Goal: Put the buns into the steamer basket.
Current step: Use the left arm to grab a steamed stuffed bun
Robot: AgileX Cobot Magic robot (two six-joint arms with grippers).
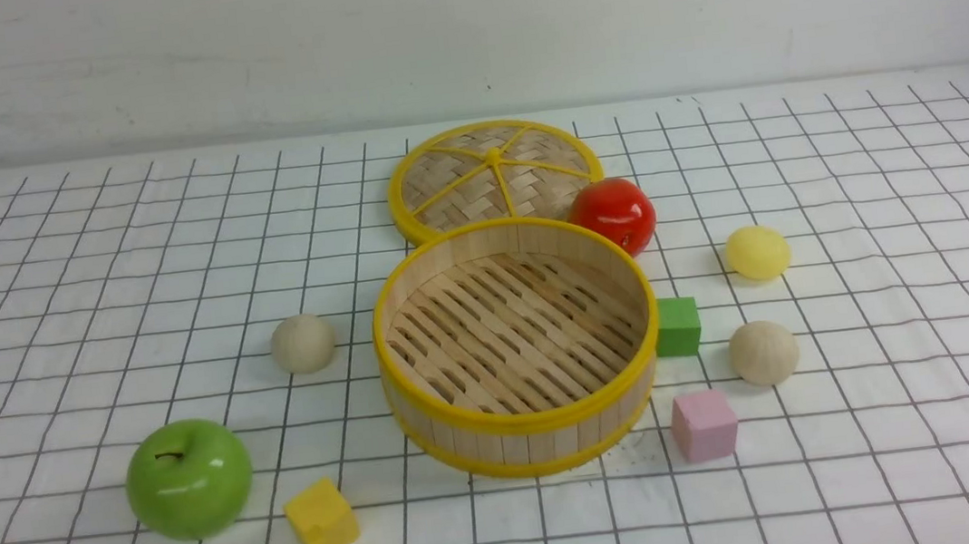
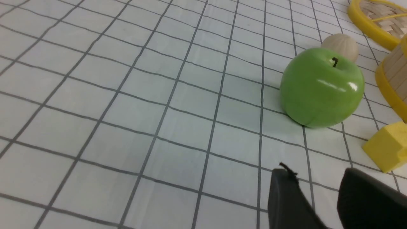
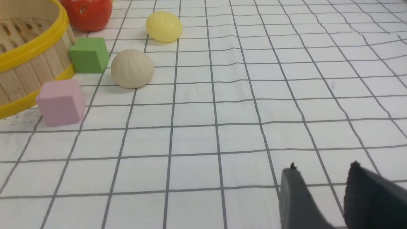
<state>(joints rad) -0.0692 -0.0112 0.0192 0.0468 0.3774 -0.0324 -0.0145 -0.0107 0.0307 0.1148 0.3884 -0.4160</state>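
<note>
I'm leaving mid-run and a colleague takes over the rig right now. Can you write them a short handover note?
Left hand: open, empty, near the green apple.
Right hand: open, empty, over the table.
Steamer basket: empty, its lid lying behind it.
Buns, all on the table: beige bun left of the basket; second beige bun and yellow bun to its right.
Done: nothing yet. Left: all three buns into the basket.

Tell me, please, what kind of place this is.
Probably a staged test table for robot practice, not a real kitchen. A white grid cloth covers it, a bare wall stands behind, and the props look like toys: a glossy green apple, a pink cube, an empty steamer basket.
</note>
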